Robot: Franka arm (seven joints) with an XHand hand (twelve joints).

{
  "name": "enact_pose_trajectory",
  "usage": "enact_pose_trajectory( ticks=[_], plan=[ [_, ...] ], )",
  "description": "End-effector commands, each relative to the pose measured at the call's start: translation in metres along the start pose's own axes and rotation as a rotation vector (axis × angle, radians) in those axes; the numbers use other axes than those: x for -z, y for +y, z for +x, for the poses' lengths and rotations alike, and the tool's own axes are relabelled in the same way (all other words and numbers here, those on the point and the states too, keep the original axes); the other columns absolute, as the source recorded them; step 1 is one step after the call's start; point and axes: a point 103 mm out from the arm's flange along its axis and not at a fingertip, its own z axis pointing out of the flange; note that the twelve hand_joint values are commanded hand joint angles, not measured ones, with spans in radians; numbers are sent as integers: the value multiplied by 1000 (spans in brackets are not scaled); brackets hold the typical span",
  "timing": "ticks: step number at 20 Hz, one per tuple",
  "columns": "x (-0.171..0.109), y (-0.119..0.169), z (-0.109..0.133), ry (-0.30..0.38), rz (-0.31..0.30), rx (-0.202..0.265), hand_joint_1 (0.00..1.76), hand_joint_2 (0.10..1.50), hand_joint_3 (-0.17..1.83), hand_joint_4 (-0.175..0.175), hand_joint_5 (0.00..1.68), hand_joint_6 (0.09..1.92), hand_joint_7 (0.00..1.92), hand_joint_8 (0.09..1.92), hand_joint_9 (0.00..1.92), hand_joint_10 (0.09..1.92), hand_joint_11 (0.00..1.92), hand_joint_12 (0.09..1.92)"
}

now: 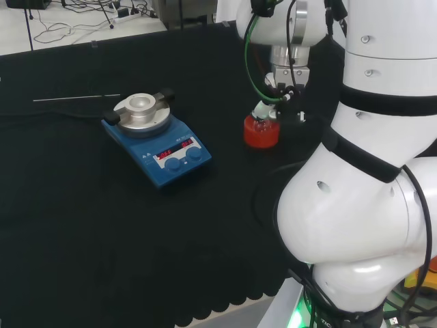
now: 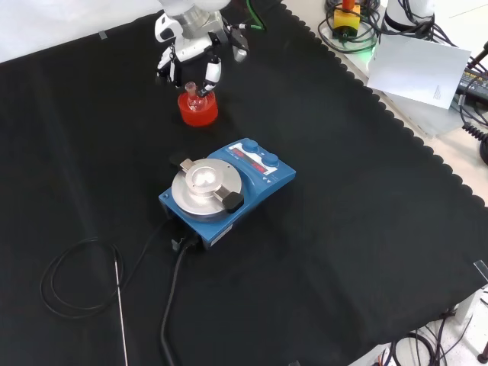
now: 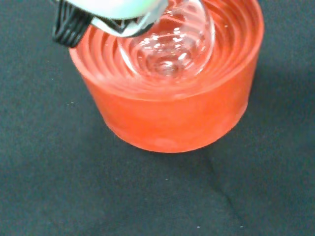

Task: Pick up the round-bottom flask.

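A clear round-bottom flask (image 3: 170, 46) sits with its bulb in a red ribbed ring stand (image 3: 172, 113) on the black cloth. In the front view the flask (image 2: 194, 95) and stand (image 2: 198, 110) are at the top, left of centre. The hand (image 2: 191, 49) hangs straight over them, with fingers (image 2: 212, 73) pointing down on either side of the flask's neck and a gap showing between them. In the head view the hand (image 1: 268, 108) is just above the stand (image 1: 261, 133). One fingertip (image 3: 106, 14) lies close by the flask's upper part; I cannot tell if it touches.
A blue hotplate stirrer (image 2: 227, 191) with a round metal top stands in front of the stand, and its black cable (image 2: 171, 297) runs toward the near edge. A thin rod (image 2: 120, 313) and a cable loop lie at the lower left. The arm's white links (image 1: 362, 205) stand at the right.
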Motion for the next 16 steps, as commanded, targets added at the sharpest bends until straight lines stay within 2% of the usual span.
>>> enact_pose_trajectory(
  ticks=[1, 5, 9, 10, 12, 16],
  plan=[
    [7, -2, -9, -19, -73, 2, 1084, 802, 484, 93, 1122, 827, 335, 703, 610, 647, 459, 1328],
    [18, -7, -6, -14, -81, -4, 1116, 696, 691, 74, 1158, 891, 404, 688, 696, 595, 543, 1286],
    [38, -17, -3, -1, -84, -7, 1120, 675, 731, 67, 1161, 906, 413, 688, 710, 589, 558, 1283],
    [32, -18, 11, -10, -86, -7, 1121, 669, 742, 65, 1162, 910, 414, 689, 712, 588, 560, 1282],
    [36, -21, 16, 2, -100, -5, 1122, 664, 752, 63, 1162, 913, 414, 689, 714, 586, 562, 1281],
    [73, -39, 14, 14, -119, 9, 1122, 663, 757, 61, 1161, 916, 415, 690, 716, 586, 564, 1281]
  ],
)
